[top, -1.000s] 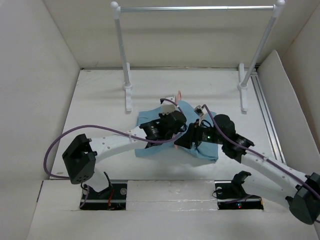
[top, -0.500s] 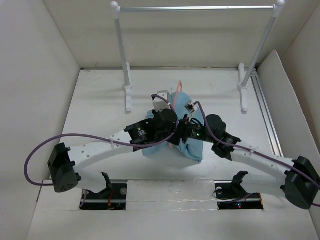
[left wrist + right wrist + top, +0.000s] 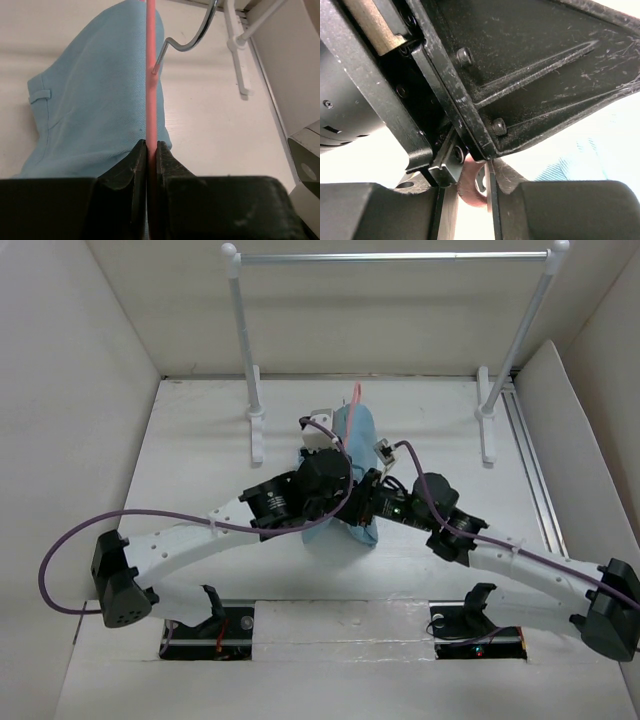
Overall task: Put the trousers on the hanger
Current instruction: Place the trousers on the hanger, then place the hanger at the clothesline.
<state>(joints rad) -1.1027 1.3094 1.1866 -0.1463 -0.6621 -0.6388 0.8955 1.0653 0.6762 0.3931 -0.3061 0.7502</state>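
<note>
The pink hanger (image 3: 151,90) stands edge-on in the left wrist view, its metal hook (image 3: 195,37) at the far end. My left gripper (image 3: 151,150) is shut on the hanger's thin bar. The light-blue trousers (image 3: 85,110) drape to the left of the bar. From above, the hanger (image 3: 355,400) and trousers (image 3: 360,435) are lifted in the middle of the table, with the left gripper (image 3: 338,462) against them. The right gripper (image 3: 372,502) sits just right of it. In the right wrist view, its fingers (image 3: 470,200) are shut on a rounded pink corner of the hanger (image 3: 471,186).
The silver-white garment rail (image 3: 390,257) spans the back on two upright posts with feet (image 3: 256,420) (image 3: 486,415). White walls enclose the table on three sides. A metal track (image 3: 535,475) runs along the right. The left gripper's black body (image 3: 530,75) fills the right wrist view.
Both arms have moved up. The hanger and trousers have risen from lying flat to standing edge-on. The right jaws have closed in on the hanger's corner.
</note>
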